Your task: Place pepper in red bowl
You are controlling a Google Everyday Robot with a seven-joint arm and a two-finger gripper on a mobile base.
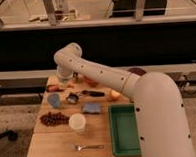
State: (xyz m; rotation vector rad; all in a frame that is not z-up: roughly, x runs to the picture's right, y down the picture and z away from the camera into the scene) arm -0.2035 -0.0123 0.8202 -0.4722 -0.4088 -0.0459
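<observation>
A small orange pepper [54, 88] is at my gripper over the far left of the wooden table [55, 145]. My gripper [66, 81] hangs from the white arm's wrist just right of and slightly above the pepper, well above the table's back left. The red bowl [90, 82] is a red-orange round shape at the back middle of the table, to the gripper's right and partly hidden behind my forearm. Whether the gripper touches the pepper cannot be told.
A blue cup [53, 99], a dark small object [72, 98], a black-handled utensil [94, 93], a round yellow-orange fruit [114, 95], a blue sponge [91, 108], grapes [54, 118], a white cup [77, 123], a fork [88, 146], a green tray [124, 129] and a maroon dish [136, 70] are on the table.
</observation>
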